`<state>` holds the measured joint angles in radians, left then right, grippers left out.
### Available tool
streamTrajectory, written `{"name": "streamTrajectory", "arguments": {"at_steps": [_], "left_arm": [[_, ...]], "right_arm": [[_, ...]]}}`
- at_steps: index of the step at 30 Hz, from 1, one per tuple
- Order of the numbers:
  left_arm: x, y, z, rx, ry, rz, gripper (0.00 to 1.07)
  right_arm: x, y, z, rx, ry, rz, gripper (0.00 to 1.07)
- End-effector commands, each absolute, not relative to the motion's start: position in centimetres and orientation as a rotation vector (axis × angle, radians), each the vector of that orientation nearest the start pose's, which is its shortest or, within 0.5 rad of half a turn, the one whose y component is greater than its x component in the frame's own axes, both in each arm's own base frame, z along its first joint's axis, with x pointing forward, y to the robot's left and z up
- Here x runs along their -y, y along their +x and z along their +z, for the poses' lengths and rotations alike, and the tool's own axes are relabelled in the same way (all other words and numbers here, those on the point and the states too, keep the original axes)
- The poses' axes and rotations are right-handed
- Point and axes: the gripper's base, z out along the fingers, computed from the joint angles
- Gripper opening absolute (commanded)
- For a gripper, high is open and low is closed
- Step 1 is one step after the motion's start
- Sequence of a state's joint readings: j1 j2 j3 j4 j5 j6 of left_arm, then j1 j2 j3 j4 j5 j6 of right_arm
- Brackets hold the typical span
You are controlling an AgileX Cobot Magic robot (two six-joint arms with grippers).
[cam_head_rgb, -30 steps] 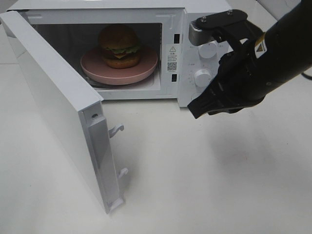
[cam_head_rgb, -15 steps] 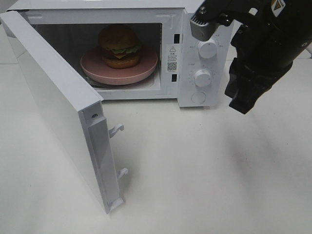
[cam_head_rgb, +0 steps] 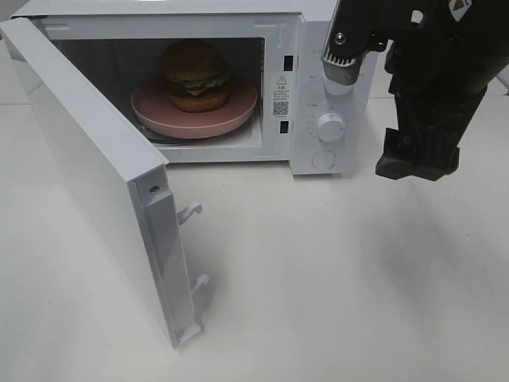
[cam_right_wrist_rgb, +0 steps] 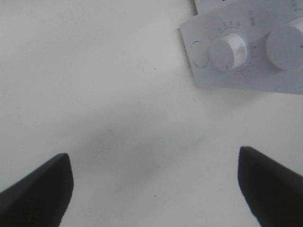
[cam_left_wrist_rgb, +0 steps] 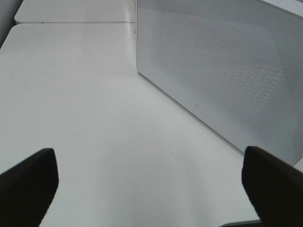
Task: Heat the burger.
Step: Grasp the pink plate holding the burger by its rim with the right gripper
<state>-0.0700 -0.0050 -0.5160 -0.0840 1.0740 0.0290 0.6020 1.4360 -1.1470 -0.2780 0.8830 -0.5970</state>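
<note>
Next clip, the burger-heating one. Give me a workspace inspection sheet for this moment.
Surface: white table, carrying the microwave.
Job's things: burger sits on a pink plate inside the microwave; door wide open.
Clutter: nothing seen.
Grippers: left gripper open, empty, near the door's outer face; right gripper open, empty, over the table just right of the microwave.
Cables: nothing seen.
Surroundings: nothing seen.
</note>
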Motion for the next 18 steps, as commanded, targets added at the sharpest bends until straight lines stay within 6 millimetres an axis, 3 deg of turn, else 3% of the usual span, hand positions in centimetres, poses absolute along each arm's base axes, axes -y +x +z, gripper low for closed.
{"name": "streamTrajectory", "arguments": {"at_steps": [1, 11, 18], "left_arm": [[0.6, -0.9, 28.1, -2.026, 0.106, -0.125, 0.98], [0.6, -0.9, 28.1, -2.026, 0.106, -0.125, 0.98], [0.6, -0.9, 28.1, -2.026, 0.106, -0.125, 0.98]], "right_arm": [[-15.1, 25.8, 31.0, -1.976, -1.620, -0.395, 0.95], [-16.2, 27.2, 30.7, -1.812, -1.645, -0.433, 0.94], [-17.4, 28.3, 30.2, -1.573, -1.773, -0.489, 0.93]]}}
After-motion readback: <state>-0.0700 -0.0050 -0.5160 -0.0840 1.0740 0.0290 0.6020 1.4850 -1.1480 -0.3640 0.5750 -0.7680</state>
